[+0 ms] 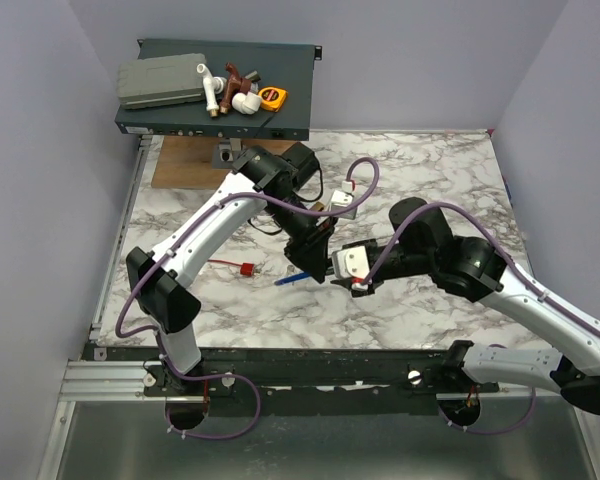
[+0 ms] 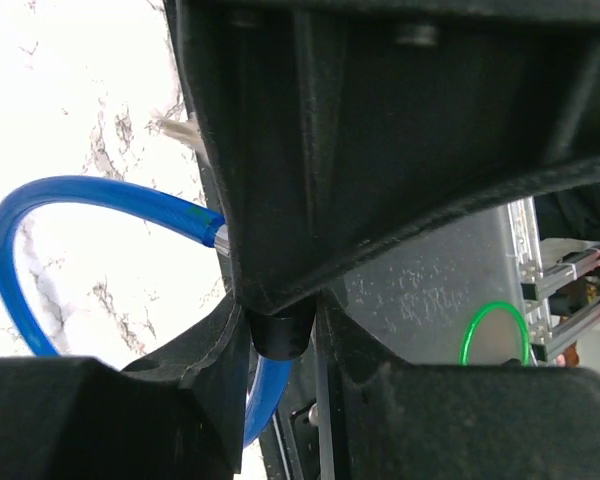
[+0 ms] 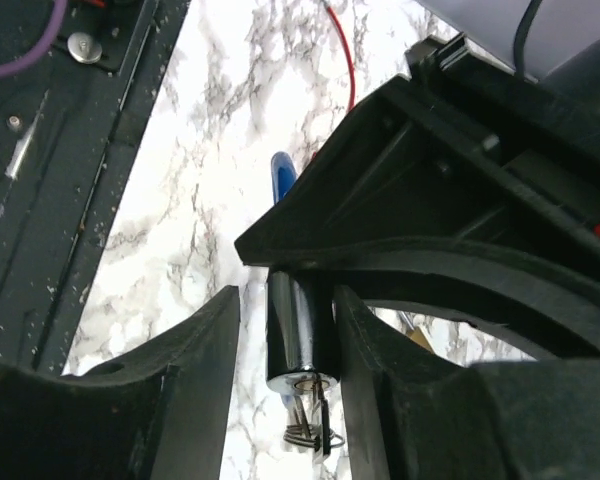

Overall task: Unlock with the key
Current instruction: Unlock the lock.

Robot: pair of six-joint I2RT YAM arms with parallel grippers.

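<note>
**Operator:** What is lying in front of me?

**Spotter:** You are looking at a glossy worktop (image 1: 430, 160), veined white and grey like marble. A tiny thing with a square red head is lying flat on it. It is sitting left of both grippers and apart from them, and its thin red cord (image 1: 223, 263) is trailing away to the left.

**Operator:** And the lock?

**Spotter:** The lock (image 3: 300, 340) is showing you a smooth, shiny chrome barrel, round, with a dark collar at its far end. The key, with a wire ring (image 3: 305, 425) on it, is sitting in its near end. Its cable (image 2: 40, 200), a sleek blue plastic tube, is curving in a wide loop over the marble.

**Operator:** How are my grippers sitting?

**Spotter:** Your left gripper (image 2: 278, 320) is pinching the lock at its round black end, with matte fingers pressing in from both sides. Your right gripper (image 3: 285, 300) is standing partly spread around the barrel. One finger is lying against the chrome, while a strip of marble is showing between the barrel and the other finger.
</note>
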